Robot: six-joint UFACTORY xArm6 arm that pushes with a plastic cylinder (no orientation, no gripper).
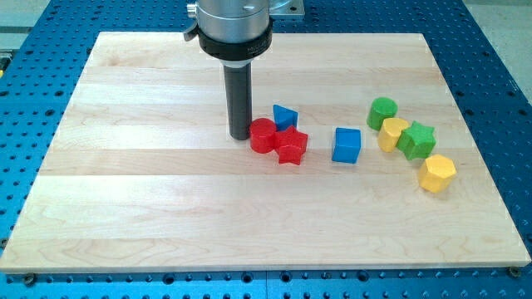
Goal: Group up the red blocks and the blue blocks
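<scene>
My tip [239,137] sits on the wooden bench [166,191], just left of centre in the view, touching or nearly touching the left side of the red cylinder [263,135]. No jaws on this rig, only the dark rod, so there's nothing spread or pinching to report.

Red + blue cluster, centre of bench:
- red cylinder, right beside the tip on the view's right.
- red star-shaped block [292,146], touching the cylinder on its right, slightly nearer the view's bottom.
- blue triangular block [285,116], just behind the two reds, toward the view's top, touching or v. close to both.
- blue cube [347,145], apart from the other three, to the view's right, w/ a clear gap between it and the red star.

Other blocks, right side of bench, well apart from the tip:
- green cylinder [383,111], topmost of that group.
- yellow block [392,134], just below it, shape hard to tell — pressed against the green star-shaped block [417,139] on its right.
- yellow hexagonal-looking block [437,173], just below the green star, nearest the view's bottom right.
</scene>
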